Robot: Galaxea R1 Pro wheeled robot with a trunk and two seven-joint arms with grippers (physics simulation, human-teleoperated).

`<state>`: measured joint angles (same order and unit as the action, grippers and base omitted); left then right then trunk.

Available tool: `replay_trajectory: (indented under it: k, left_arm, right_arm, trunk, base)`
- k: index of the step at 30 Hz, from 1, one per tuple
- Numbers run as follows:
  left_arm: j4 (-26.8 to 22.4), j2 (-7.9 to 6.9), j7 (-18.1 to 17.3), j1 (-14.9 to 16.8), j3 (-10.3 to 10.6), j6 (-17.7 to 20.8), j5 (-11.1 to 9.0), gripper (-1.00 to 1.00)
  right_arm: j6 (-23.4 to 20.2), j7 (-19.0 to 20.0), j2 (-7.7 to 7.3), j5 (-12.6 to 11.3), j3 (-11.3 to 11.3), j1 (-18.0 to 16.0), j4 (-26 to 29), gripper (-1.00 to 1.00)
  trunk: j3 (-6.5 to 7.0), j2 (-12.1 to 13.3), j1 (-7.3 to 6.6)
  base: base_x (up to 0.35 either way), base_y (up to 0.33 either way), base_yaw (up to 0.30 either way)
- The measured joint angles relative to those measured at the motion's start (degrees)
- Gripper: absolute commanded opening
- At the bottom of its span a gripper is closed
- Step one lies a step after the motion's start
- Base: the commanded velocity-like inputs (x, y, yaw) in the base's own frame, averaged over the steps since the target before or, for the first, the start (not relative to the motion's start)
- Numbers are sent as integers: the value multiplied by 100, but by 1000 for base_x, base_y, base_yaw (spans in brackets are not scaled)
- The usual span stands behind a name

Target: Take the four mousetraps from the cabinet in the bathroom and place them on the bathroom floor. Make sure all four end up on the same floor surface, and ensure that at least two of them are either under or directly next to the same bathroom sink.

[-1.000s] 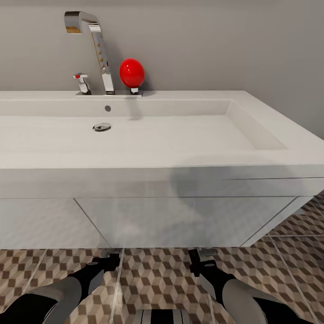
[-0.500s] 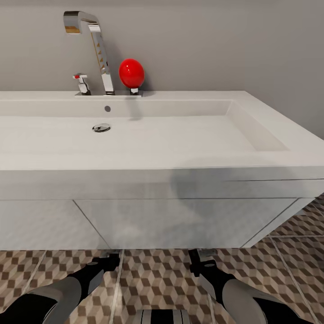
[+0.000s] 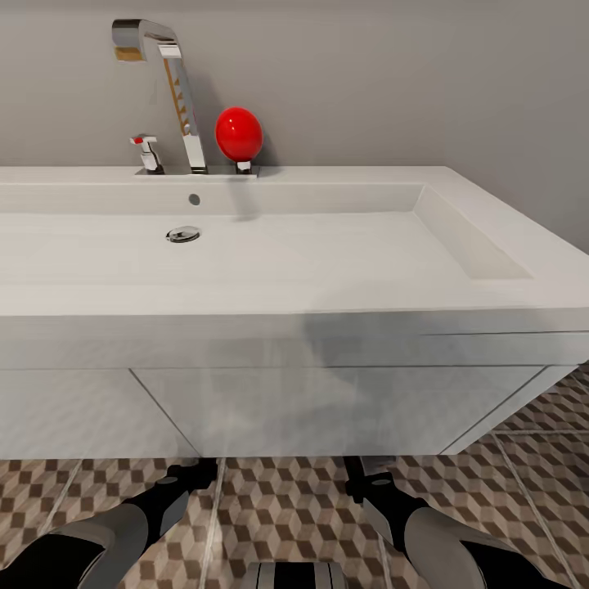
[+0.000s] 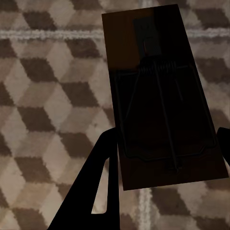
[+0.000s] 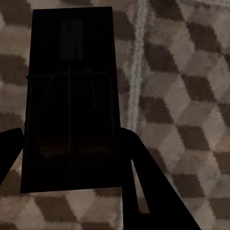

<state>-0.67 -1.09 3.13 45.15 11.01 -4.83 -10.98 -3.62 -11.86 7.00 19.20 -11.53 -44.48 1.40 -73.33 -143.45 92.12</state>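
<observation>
Each gripper grasps a mousetrap: left gripper [image 4: 163, 158] pinches one mousetrap [image 4: 160, 96], right gripper [image 5: 72, 153] another mousetrap [image 5: 69, 96], both over the bathroom floor [image 3: 286, 507]. Neither is set down yet. Just beyond the fingertips, the vanity front [image 3: 327, 401] under the bathroom sink [image 3: 245, 254] leaves room forward beneath it.

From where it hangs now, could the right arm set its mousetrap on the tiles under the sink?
Probably yes. The right gripper holds a mousetrap low over the bathroom floor, at the foot of the vanity, with nothing visible between them.

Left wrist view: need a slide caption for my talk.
Left gripper holds a mousetrap above the cube-patterned bathroom floor.
</observation>
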Motion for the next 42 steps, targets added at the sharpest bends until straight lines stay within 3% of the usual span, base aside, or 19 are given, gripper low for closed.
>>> replay_trajectory:
  k: [42]
  left_arm:
    - [46,-15,-32,-44,0,200,0,-100]
  right_arm:
    - [118,1,27,10,19,0,4,-100]
  trunk:
    - [0,0,0]
  base:
    - [0,0,0]
